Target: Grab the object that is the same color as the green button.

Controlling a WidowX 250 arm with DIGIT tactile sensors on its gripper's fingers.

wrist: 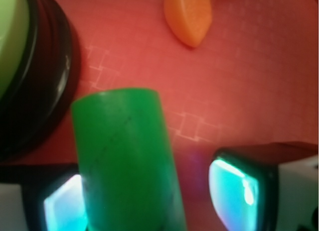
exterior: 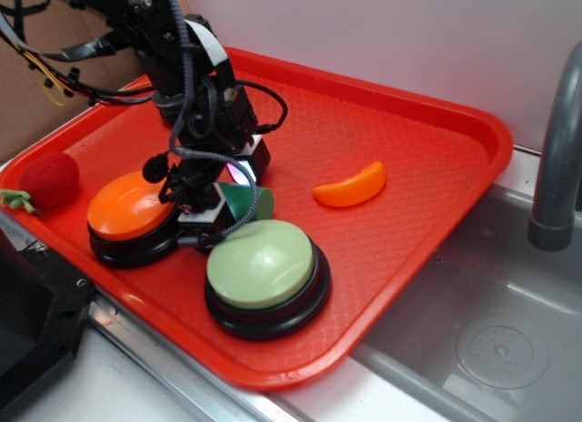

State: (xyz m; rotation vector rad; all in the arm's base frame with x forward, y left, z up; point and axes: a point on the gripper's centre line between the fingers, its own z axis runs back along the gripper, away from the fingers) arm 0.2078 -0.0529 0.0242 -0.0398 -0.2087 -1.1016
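The green cylinder [exterior: 250, 202] lies on its side on the red tray [exterior: 427, 140], between the orange-topped button and the green button [exterior: 264, 263]. My gripper [exterior: 221, 196] is lowered over it. In the wrist view the cylinder [wrist: 124, 156] sits between my glowing pads; the left pad [wrist: 62, 208] is against it and the right pad [wrist: 232, 191] stands apart with tray showing in the gap. My gripper [wrist: 147, 198] is open. The green button's pale dome and black base [wrist: 45, 81] show at the left of that view.
An orange-topped button [exterior: 132, 206] stands left of my gripper. An orange crescent slice [exterior: 350, 185] lies to the right, also in the wrist view [wrist: 189, 17]. A red strawberry toy [exterior: 50, 179] lies at the tray's left. A sink [exterior: 500, 340] and grey faucet [exterior: 555, 167] are at the right.
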